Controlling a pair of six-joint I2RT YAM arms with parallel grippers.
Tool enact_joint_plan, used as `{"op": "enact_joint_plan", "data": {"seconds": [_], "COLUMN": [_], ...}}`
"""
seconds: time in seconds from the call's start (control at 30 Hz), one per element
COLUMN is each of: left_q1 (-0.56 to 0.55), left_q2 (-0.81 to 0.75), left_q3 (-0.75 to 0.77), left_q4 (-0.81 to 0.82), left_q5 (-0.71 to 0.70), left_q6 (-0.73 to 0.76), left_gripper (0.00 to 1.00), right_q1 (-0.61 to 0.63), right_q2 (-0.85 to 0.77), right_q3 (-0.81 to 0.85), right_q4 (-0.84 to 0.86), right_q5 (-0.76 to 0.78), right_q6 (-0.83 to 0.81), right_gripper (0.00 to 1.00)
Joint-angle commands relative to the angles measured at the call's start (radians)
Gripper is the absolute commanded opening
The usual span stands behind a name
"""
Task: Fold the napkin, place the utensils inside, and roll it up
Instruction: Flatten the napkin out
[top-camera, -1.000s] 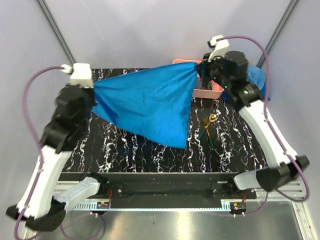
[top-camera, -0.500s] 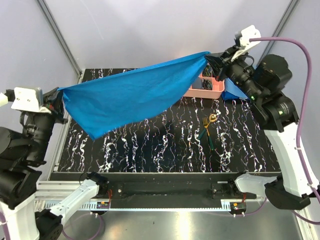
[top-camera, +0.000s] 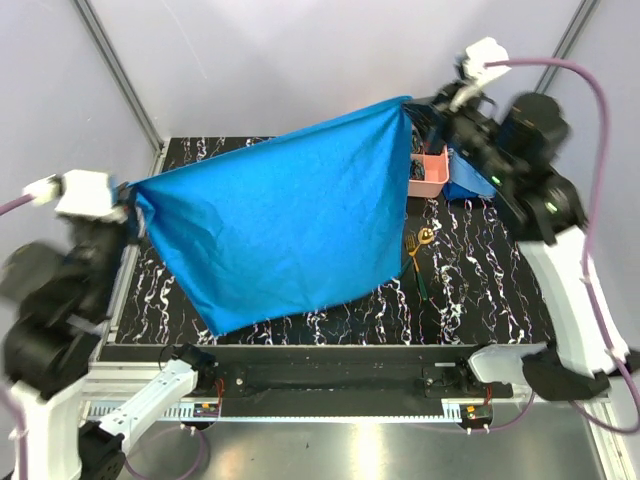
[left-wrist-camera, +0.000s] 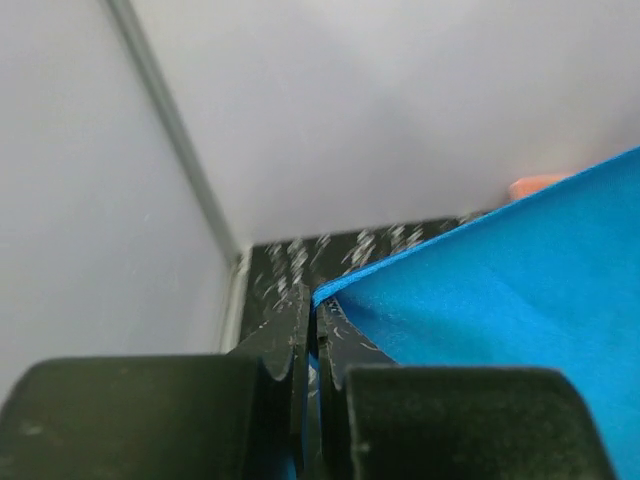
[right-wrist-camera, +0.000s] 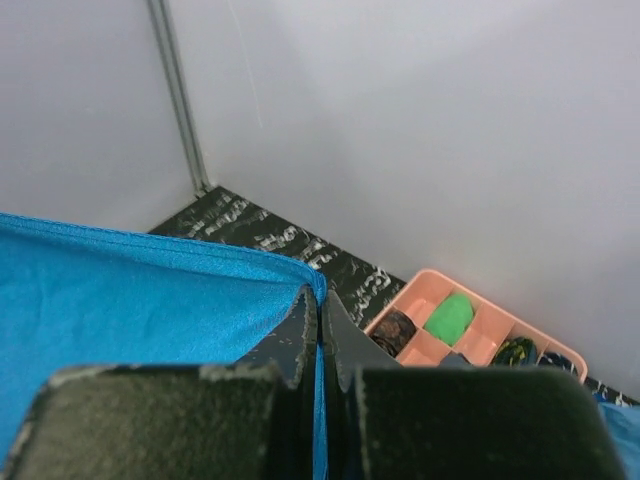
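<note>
**A:** How should the spreading go?

**B:** The left gripper (left-wrist-camera: 316, 320) and right gripper (right-wrist-camera: 320, 302) are each pinched fully closed on a top corner of the napkin (top-camera: 290, 230), which hangs between and below them. I'd lower both evenly with the edge taut, so it lands flat, clear of the utensils (top-camera: 418, 255) below the right gripper.

**A:** Any writing?

**B:** None I can read.

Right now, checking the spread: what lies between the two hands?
Only the napkin, hanging spread above the table, one top corner pinched in the left hand, the other in the right hand, as the top view shows.
</note>
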Motion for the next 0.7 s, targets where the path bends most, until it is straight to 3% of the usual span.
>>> {"op": "enact_joint_plan", "data": {"seconds": [0.0,0.1,0.23,0.33,0.43,0.47,0.5,0.57,0.6,0.67], "left_q1": [0.021,0.142,0.346,0.446,0.496,0.522,0.53,0.541,0.541,0.54], "left_q2": [0.151,0.259,0.461,0.648,0.825,0.866,0.943,1.011,1.061,1.085], "left_q3": [-0.187,-0.274,-0.257,-0.202,-0.128,-0.082,-0.055,0.036,0.067,0.124], "left_q4": [0.182,0.288,0.287,0.264,0.27,0.276,0.279,0.276,0.241,0.218], "left_q5": [-0.265,-0.214,-0.074,-0.01,0.031,0.032,0.031,-0.005,-0.009,-0.009], "left_q6": [0.112,0.144,0.121,0.116,0.109,0.093,0.087,0.072,0.075,0.063], "left_gripper": [0.0,0.0,0.0,0.0,0.01,0.0,0.06,0.37,0.73,0.91], "right_q1": [-0.012,-0.012,-0.012,-0.01,-0.012,-0.012,-0.012,-0.012,-0.01,-0.009], "right_q2": [0.188,0.389,0.636,0.882,1.151,1.224,1.358,1.452,1.474,1.439], "right_q3": [0.023,0.064,0.179,0.378,0.668,0.846,0.933,1.073,1.058,0.888], "right_q4": [0.037,0.068,0.103,0.101,0.1,0.1,0.112,0.159,0.242,0.396], "right_q5": [0.087,0.064,0.023,0.026,0.02,0.029,0.034,0.034,0.015,-0.032], "right_q6": [-0.046,-0.055,-0.054,-0.055,-0.028,-0.002,0.011,0.029,0.031,0.043], "right_gripper": [0.0,0.0,0.0,0.0,0.0,0.0,0.0,0.04,0.41,0.85]}}
